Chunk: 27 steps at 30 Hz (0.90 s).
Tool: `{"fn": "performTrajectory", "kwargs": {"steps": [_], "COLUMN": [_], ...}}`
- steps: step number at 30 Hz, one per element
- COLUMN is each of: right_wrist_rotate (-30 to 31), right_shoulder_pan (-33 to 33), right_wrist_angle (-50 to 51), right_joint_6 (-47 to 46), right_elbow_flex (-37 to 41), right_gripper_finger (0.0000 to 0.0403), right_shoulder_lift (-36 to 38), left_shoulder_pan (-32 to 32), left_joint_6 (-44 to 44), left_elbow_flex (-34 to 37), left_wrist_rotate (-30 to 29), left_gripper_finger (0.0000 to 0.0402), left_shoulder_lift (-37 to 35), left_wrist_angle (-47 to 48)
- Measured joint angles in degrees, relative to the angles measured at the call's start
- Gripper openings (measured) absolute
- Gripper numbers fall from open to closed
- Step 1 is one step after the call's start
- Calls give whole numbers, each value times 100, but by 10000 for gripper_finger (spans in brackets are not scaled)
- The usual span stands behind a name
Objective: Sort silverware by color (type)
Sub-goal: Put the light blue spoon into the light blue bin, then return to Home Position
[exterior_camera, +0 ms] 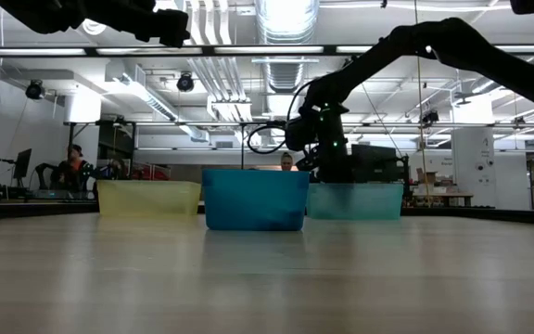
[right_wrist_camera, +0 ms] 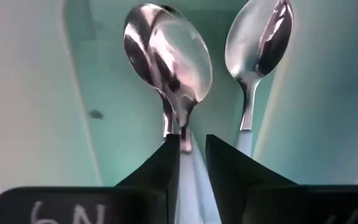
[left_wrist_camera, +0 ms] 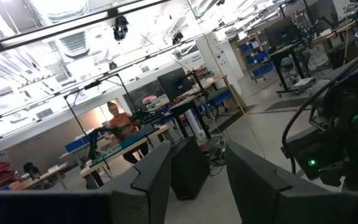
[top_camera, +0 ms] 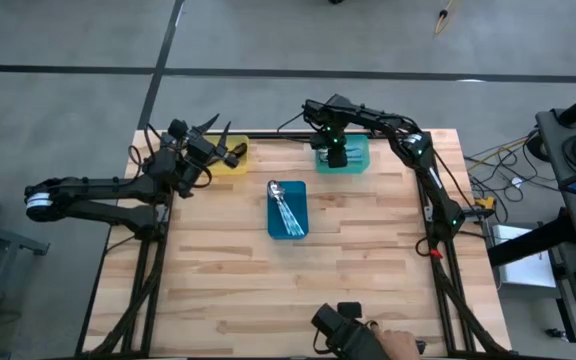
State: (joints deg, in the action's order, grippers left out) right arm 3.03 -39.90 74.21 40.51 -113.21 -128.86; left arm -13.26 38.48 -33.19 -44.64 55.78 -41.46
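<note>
High view: the right gripper (top_camera: 336, 152) is positioned down inside the teal tray (top_camera: 356, 160) at the far edge of the table. The left gripper (top_camera: 218, 150) is held over the yellow tray (top_camera: 236, 162). Between them, nearer the table's middle, the blue tray (top_camera: 301, 195) holds a cluster of shiny spoons (top_camera: 286, 210), their long axes running roughly from the far side to the near side. No spoons are seen loose on the table.

Low view: the three trays are seen edge-on in a row. Their contents are hidden behind the walls, and the right gripper's fingertips are masked by the teal tray.

Left wrist view: the left gripper's fingers (left_wrist_camera: 151, 177) are seen spread with nothing between them. Only the room beyond is shown.

Right wrist view: a white-handled spoon (right_wrist_camera: 169, 59) lies lengthwise between the right gripper's fingers (right_wrist_camera: 160, 168), bowl pointing away, handle running back through the narrow gap. A second such spoon (right_wrist_camera: 260, 46) lies just beside it, parallel. Whether the handle is pinched or already released cannot be told; release into this tray is judged to be the step in hand.
</note>
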Motion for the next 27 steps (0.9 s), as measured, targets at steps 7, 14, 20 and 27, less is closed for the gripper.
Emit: {"fn": "performTrajectory", "kwargs": {"steps": [7, 14, 20, 27], "right_wrist_rotate": [0, -469, -2463, -2598], "right_shoulder_pan": [0, -4, 160, 839], "right_wrist_angle": [1, 92, -368, -2356], "right_joint_6": [-80, -826, -1083, -1220], "right_elbow_flex": [0, 4, 543, 2621], "right_gripper_finger": [93, 91, 61, 30], "right_shoulder_lift": [19, 423, 1145, 2799], "left_shoulder_pan": [0, 35, 267, 944], "left_joint_6": [0, -547, -1912, -3311], "left_elbow_flex": [0, 0, 0, 2], "left_wrist_rotate": [0, 12, 520, 2308], "left_gripper_finger": [132, 132, 132, 132], "left_shoulder_lift": [-1, -32, -181, -493], "left_wrist_angle": [-1, 363, 1906, 4050]}}
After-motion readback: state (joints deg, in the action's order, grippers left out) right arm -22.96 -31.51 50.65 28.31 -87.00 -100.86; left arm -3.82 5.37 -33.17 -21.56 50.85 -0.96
